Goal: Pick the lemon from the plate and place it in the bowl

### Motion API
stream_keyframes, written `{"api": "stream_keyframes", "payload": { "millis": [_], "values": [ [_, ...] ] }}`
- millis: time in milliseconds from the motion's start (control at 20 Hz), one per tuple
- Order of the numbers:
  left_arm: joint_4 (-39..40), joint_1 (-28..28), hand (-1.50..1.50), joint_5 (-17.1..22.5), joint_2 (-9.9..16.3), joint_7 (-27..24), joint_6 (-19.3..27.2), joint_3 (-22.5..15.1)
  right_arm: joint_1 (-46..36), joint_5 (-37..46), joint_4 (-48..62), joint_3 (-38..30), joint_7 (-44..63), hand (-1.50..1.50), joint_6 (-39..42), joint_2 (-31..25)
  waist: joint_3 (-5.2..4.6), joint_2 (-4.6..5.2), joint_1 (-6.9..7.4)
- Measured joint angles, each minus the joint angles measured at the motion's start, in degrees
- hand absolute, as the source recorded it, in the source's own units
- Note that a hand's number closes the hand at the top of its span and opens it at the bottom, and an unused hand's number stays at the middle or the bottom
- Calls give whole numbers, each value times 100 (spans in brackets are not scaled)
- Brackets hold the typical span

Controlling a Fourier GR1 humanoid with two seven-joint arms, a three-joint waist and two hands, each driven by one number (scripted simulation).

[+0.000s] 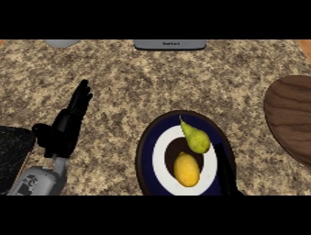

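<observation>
A yellow lemon [186,169] lies on a round plate [146,158] with a dark blue rim and a white ring, near the view's lower middle. Just behind it on the same plate is a green pear [196,138]. The wooden bowl [298,121] stands at the right edge, partly cut off. My left hand [68,125] rests open to the left of the plate, fingers straight and pointing away. Part of my right hand [224,172] shows as a black shape along the plate's right rim, right of the lemon and apart from it.
A dark speckled object [2,156] sits at the lower left, beside my left forearm. At the counter's far edge are a grey flat device [170,44] and a grey rounded thing [63,43]. Granite counter lies between plate and bowl.
</observation>
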Motion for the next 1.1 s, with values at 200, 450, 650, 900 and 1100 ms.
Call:
{"api": "stream_keyframes", "payload": {
  "millis": [200,450,650,900,1100],
  "values": [
    [-91,124,0,-88,-100,14,8,-27,-17,-365,288,7,-286,-150,-357,107,1,-2,5],
    [80,45,0,-182,-207,-45,-186,180,-22,-691,679,89,-588,-150,-719,353,0,0,-6],
    [2,145,0,-367,-339,-49,-249,243,-183,-957,1074,-91,-810,-150,-825,415,-1,-1,-2],
    [-22,43,0,-460,-451,117,-300,348,-413,-594,1535,-316,-470,-150,-721,570,-2,-1,-2],
    [55,37,0,-569,-534,87,-397,441,-448,-451,1767,-374,-394,-150,-629,575,-4,-3,-5]
  ]
}}
